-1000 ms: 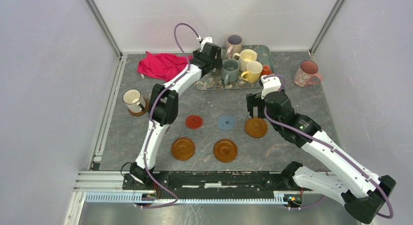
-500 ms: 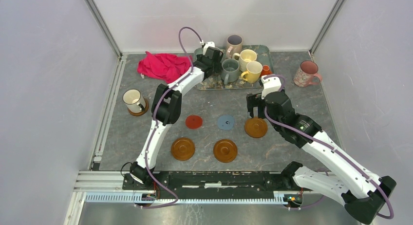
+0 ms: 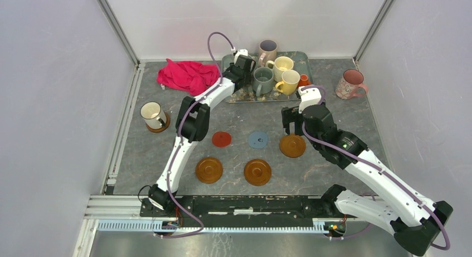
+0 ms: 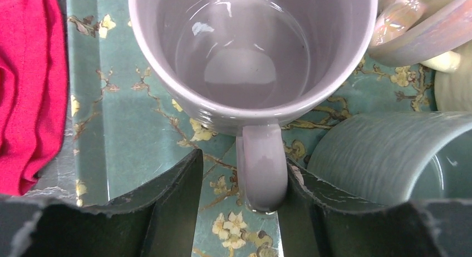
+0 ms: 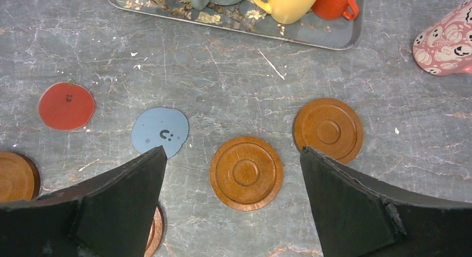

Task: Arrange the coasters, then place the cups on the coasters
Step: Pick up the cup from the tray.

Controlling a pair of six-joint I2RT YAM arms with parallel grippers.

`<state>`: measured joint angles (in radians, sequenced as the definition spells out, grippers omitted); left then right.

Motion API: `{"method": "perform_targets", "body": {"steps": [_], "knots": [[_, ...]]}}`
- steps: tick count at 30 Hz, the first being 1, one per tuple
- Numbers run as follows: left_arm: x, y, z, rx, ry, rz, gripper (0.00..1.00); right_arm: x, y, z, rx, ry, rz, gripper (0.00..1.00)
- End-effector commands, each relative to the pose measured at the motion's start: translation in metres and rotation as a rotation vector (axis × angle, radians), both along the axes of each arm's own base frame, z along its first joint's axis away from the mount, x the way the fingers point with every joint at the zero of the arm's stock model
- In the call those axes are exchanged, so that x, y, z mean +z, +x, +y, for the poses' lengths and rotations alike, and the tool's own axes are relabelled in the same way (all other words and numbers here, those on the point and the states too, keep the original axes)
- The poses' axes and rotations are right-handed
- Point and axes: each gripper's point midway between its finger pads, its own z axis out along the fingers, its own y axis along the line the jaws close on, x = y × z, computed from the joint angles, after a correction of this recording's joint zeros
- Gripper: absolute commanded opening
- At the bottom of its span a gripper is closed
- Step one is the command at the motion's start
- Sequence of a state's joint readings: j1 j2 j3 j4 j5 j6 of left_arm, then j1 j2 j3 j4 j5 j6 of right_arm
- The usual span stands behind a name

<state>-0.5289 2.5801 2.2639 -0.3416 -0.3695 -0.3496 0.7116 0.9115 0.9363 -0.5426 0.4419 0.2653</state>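
Mauve cup (image 4: 245, 45) on tray (image 4: 128, 129), grasp step: left fingers (image 4: 167, 207) straddle its handle (image 4: 261, 168) unclamped, right fingers (image 5: 356, 201) gape; clamping, then lifting, seems next.

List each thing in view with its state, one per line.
Mauve mug: upright, empty, on the tray.
Left gripper: half open, straddling that mug's handle.
Right gripper: open, holding nothing.
Left cream mug: upright on the dark coaster.
Grey-green mug: upright on the tray.
Yellow mug: upright on the tray.
Pink mug: upright on the bare table.
Red coaster: bare.
Blue coaster: bare.
Amber coasters: all three bare.
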Motion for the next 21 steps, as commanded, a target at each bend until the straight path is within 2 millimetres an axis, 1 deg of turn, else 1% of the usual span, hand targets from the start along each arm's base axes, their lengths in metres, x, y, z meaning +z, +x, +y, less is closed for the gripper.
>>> {"method": "perform_targets", "body": {"steps": [1,5,8,10,12,16,21], "knots": [[0.016,0.012,-0.008,-0.037,-0.005,-0.056,0.55,0.007,-0.001,-0.001,-0.002,0.008,-0.016,0.98],[0.018,0.013,-0.008,-0.039,-0.009,-0.060,0.49,0.007,-0.001,-0.002,-0.005,0.007,-0.018,0.98],[0.019,0.014,-0.007,-0.040,-0.006,-0.061,0.40,0.006,-0.001,-0.002,-0.005,0.004,-0.015,0.98],[0.023,0.013,-0.006,-0.041,-0.003,-0.063,0.32,0.006,-0.001,-0.003,-0.006,0.002,-0.014,0.98],[0.026,0.012,-0.005,-0.042,0.002,-0.064,0.21,0.006,-0.001,-0.003,-0.009,0.002,-0.016,0.98],[0.039,0.007,0.000,-0.043,0.009,-0.078,0.03,0.005,-0.001,-0.003,-0.005,-0.001,-0.017,0.98],[0.064,-0.002,0.011,-0.030,0.018,-0.117,0.02,0.004,0.000,-0.001,0.002,0.006,-0.020,0.98]]}}
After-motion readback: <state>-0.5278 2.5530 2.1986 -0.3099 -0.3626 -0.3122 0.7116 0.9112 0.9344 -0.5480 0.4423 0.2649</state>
